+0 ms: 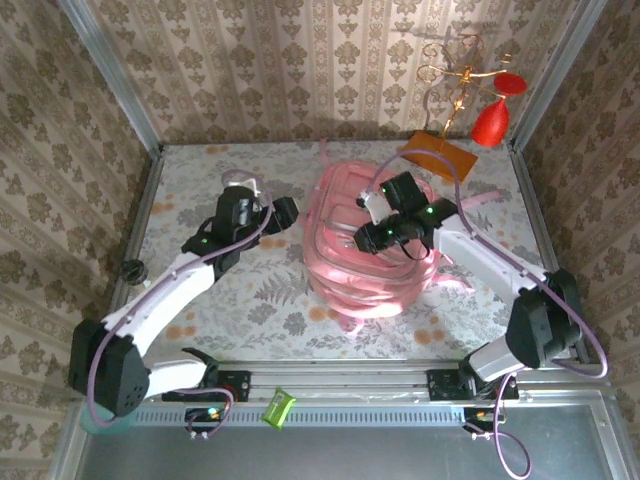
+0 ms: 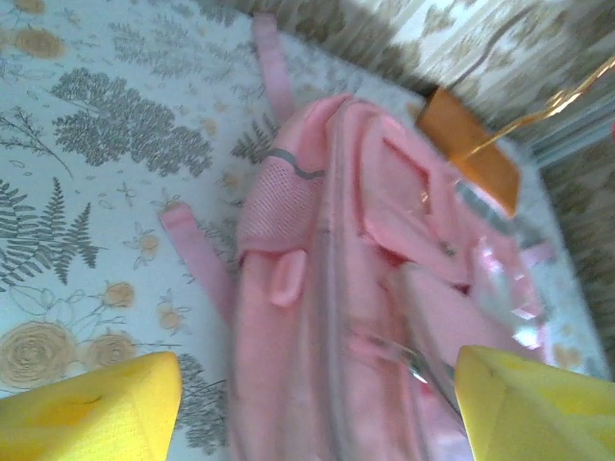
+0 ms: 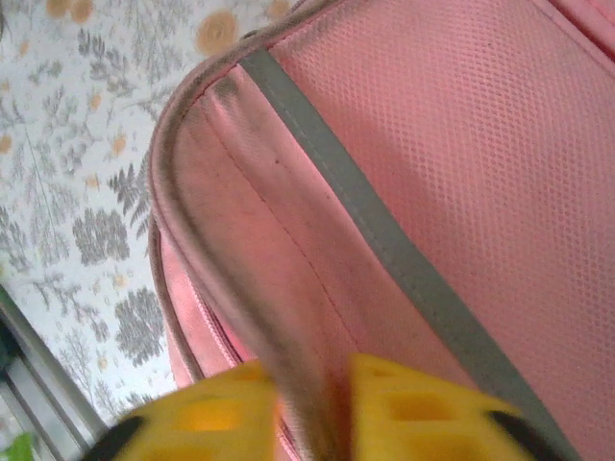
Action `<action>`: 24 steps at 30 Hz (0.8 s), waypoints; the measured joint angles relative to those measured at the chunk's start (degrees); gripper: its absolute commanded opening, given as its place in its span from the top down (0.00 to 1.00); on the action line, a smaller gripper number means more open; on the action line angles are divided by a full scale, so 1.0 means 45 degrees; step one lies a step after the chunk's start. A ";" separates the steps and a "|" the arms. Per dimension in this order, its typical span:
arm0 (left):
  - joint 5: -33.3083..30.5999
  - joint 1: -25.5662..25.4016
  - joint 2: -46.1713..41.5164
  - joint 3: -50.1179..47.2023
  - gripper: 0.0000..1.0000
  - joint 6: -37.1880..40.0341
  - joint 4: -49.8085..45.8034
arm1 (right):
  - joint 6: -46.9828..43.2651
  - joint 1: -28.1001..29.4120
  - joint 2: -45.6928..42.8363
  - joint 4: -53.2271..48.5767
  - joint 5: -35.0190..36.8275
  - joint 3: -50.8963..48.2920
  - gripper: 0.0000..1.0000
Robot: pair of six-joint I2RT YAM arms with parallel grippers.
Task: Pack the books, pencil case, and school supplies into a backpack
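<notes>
The pink backpack lies flat in the middle of the table, with its straps trailing out. My left gripper hovers by its left side. In the left wrist view that gripper is open, its yellow fingers wide apart over the backpack and nothing between them. My right gripper is over the backpack's top. In the right wrist view the right gripper has its jaws a little apart astride a raised zip rim of the backpack, with a thin gap at the right finger. Books, pencil case and school supplies are hidden.
An orange flat stand base sits behind the backpack, holding a gold wire with red ornaments. A small green item lies on the near rail. A black knob is at the table's left edge. Patterned walls close in three sides.
</notes>
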 measured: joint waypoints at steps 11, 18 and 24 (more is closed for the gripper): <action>0.1404 -0.1384 0.5003 0.5158 0.28 0.3648 -0.1457 | 0.2783 -0.3517 -0.2914 0.1345 -0.0248 -0.2225 0.27; 0.4211 -0.1525 0.6596 0.5246 0.31 0.4575 -0.1831 | 0.4430 -0.4571 0.0631 0.3060 0.0311 -0.2254 0.31; 0.5455 -0.1277 0.6261 0.3900 0.33 0.4629 -0.1156 | 0.4537 -0.4260 0.3055 0.2953 -0.0369 -0.0350 0.34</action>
